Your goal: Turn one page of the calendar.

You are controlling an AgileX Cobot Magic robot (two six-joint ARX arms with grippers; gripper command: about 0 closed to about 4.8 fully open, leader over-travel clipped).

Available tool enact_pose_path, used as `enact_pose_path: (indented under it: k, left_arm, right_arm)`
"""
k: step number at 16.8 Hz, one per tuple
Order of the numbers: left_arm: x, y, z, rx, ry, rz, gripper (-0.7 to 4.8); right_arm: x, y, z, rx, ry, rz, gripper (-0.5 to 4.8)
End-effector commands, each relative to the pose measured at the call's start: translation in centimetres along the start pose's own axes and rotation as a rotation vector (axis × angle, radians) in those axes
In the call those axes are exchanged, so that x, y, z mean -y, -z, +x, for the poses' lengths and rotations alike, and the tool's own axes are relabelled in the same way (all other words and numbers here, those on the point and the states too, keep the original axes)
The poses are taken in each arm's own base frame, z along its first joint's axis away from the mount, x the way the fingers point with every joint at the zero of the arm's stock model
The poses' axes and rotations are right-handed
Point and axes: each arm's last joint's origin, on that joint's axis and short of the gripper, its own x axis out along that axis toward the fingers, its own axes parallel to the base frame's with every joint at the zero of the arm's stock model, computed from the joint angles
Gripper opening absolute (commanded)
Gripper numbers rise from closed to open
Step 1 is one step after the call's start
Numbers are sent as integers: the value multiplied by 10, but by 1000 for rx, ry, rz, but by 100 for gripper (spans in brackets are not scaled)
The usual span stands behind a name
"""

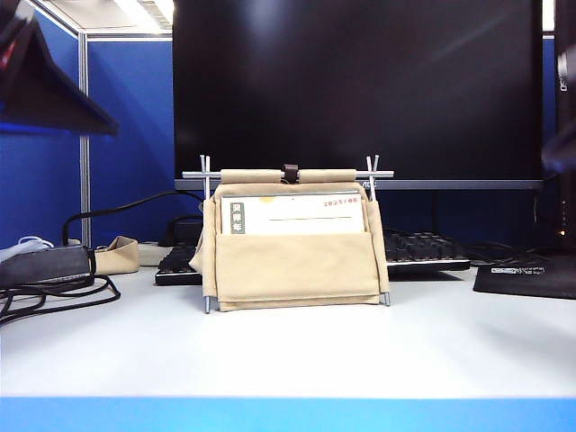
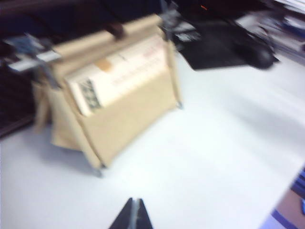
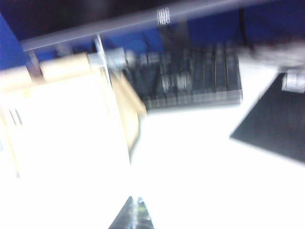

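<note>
One calendar (image 1: 295, 236) is standing upright in the middle of the white bench (image 1: 288, 351), just in front of the black monitor (image 1: 355, 85) and keyboard (image 1: 423, 250). Its front sheet, the page (image 1: 292, 216), is showing above the beige pouch (image 1: 297, 267); the red print reads 2023/06 as far as can be told, so the stack may already be standing one page on. How many sheets are sitting behind it cannot be counted.

The page is looking thin, light and floppy, easy to crease or tear, while the rod frame (image 1: 288, 174) is slight and likely to tip or slide if pushed. A sensible hold would be the exposed top edge near a corner, lifting gently up and over the rod.

Two grippers are in play. The left gripper (image 2: 134, 214) is hanging over the near-left bench, fingers almost closed and holding nothing. The right gripper (image 3: 135, 213) is hanging near-right of the calendar, pinched closed and empty. Both are well apart from the page.
</note>
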Motion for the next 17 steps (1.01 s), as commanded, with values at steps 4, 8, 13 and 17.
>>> enact_pose_path:
  k: [4,8,13,17]
  left_arm:
    - [-13,23,32,-69,18,-10,-6]
    - [-20,39,52,-107,67,-39,-6]
    - [-19,62,56,-199,98,-82,-6]
    - [-15,83,41,-143,20,-166,-6]
  right_arm:
    - [8,34,-6,-85,19,-76,8]
    - [8,38,-6,-126,-26,-85,7]
    - [8,47,-8,-221,-53,-68,7]
    - [8,47,-8,-229,-55,-64,8]
